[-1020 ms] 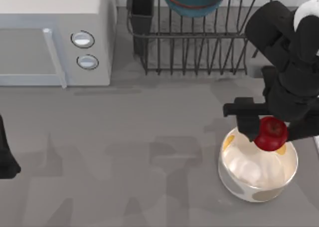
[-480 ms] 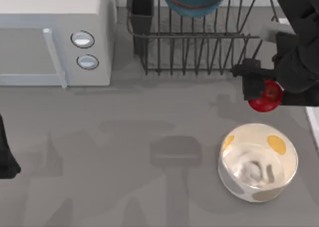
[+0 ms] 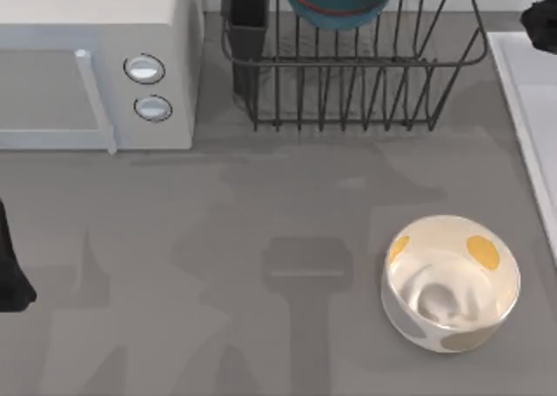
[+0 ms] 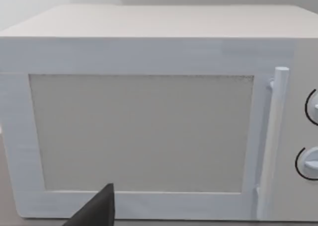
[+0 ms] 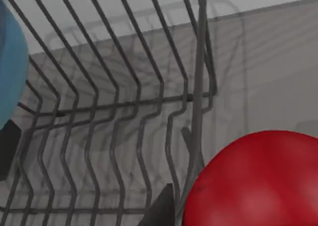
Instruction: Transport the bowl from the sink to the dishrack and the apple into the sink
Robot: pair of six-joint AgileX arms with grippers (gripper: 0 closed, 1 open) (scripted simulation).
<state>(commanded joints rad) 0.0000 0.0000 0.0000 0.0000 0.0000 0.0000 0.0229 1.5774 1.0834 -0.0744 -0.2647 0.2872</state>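
The teal-blue bowl rests in the dark wire dishrack at the back; its edge also shows in the right wrist view behind the rack's bars. The glossy red apple sits close to the right wrist camera, held in my right gripper, one dark finger beside it. In the top view my right arm is at the far right edge, by the back of the pale sink. My left arm is parked at the left edge.
A white microwave fills the back left, and the left wrist view faces its door. A white bowl with yellow spots stands at the front right. A black utensil cup is at the rack's left corner.
My right arm has lifted the apple from over the white bowl and carried it back and right, past the rack's corner, to the top view's right edge. The left arm has not moved.
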